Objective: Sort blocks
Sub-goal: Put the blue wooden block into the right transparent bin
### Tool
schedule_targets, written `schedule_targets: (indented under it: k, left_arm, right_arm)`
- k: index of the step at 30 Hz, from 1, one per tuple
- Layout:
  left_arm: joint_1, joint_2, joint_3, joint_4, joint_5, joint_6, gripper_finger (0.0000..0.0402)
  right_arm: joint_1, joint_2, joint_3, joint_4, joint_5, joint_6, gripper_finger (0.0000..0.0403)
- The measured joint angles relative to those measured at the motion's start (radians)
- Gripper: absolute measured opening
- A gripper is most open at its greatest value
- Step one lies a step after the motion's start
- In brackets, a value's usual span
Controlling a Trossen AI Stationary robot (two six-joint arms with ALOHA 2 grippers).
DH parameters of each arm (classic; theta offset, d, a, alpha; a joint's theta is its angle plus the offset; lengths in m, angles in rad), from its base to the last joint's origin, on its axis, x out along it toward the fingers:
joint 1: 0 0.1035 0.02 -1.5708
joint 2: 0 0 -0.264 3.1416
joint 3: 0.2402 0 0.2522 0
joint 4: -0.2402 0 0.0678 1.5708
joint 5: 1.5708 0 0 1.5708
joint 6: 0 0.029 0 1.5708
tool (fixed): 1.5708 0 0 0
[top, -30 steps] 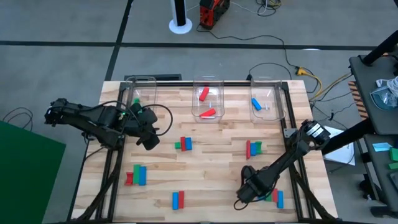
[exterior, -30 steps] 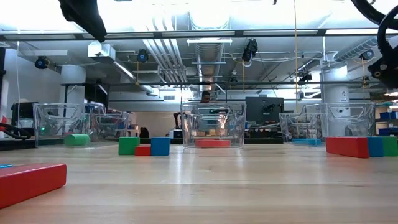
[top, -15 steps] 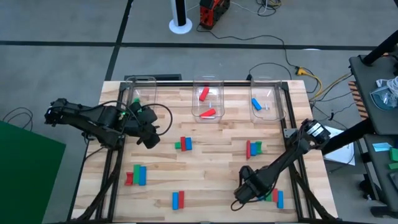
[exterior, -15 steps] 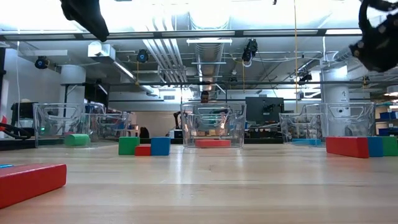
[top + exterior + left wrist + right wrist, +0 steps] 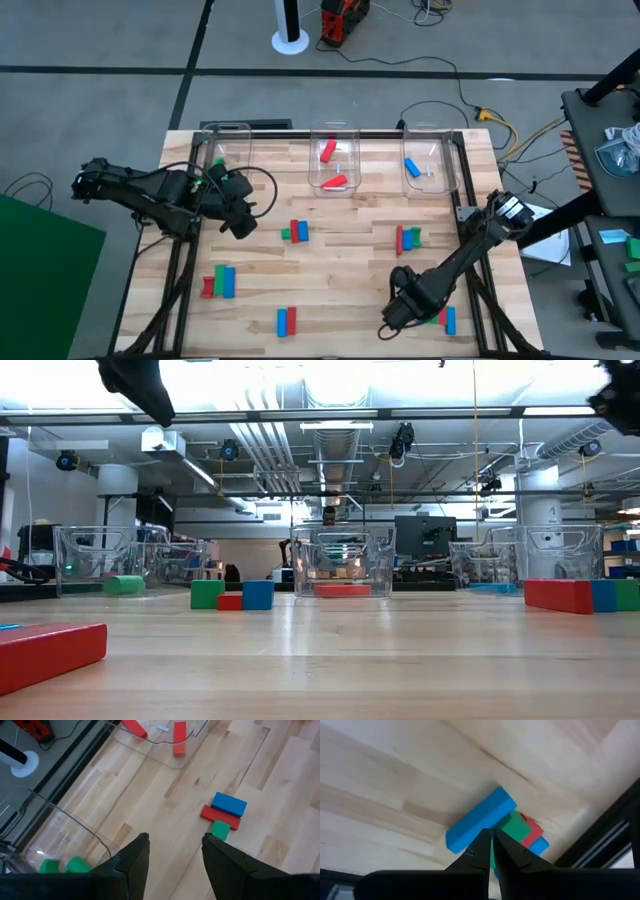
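Small red, green and blue blocks lie in clusters on the wooden table point(image 5: 330, 270): one cluster point(image 5: 295, 232) at the middle, one point(image 5: 408, 238) to the right, one point(image 5: 218, 282) at the near left, one point(image 5: 286, 320) at the near edge. My right gripper point(image 5: 393, 318) is shut and hovers just left of a near-right cluster point(image 5: 441, 318). Past its fingertips point(image 5: 492, 845) a blue block point(image 5: 479, 824) lies slanted against green point(image 5: 512, 827) and red ones. My left gripper point(image 5: 175, 855) hangs open over the table's left part point(image 5: 240, 218), with nothing between its fingers.
Three clear bins stand along the far edge: the left one point(image 5: 228, 150) holds green blocks point(image 5: 62, 865), the middle one point(image 5: 333, 160) red ones point(image 5: 179, 732), the right one point(image 5: 430, 165) a blue one. A black frame rail point(image 5: 615, 835) runs beside the near-right cluster.
My right gripper has risen, still showing at the top right corner of the low view, and has shifted slightly toward the table's near edge. The blocks have stayed in place.
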Motion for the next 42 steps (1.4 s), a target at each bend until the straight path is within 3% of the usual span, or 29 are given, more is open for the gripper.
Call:
schedule_targets:
  k: [11,25,37,42]
  left_arm:
    - [0.0,0.0,0.0,-0.004,0.0,0.001,0.016]
    - [0.0,0.0,0.0,-0.004,-0.017,0.001,0.016]
    - [0.0,0.0,0.0,-0.004,-0.026,0.001,0.016]
    - [0.0,0.0,0.0,-0.004,-0.026,0.001,0.016]
  right_arm:
    - [0.069,0.005,-0.011,0.033,-0.013,0.064,0.0012]
    - [0.084,0.005,-0.016,0.113,0.039,0.36,0.0016]
    - [0.097,0.005,-0.022,0.148,0.07,0.518,0.0136]
    - [0.12,0.005,-0.036,0.192,0.087,0.589,0.0166]
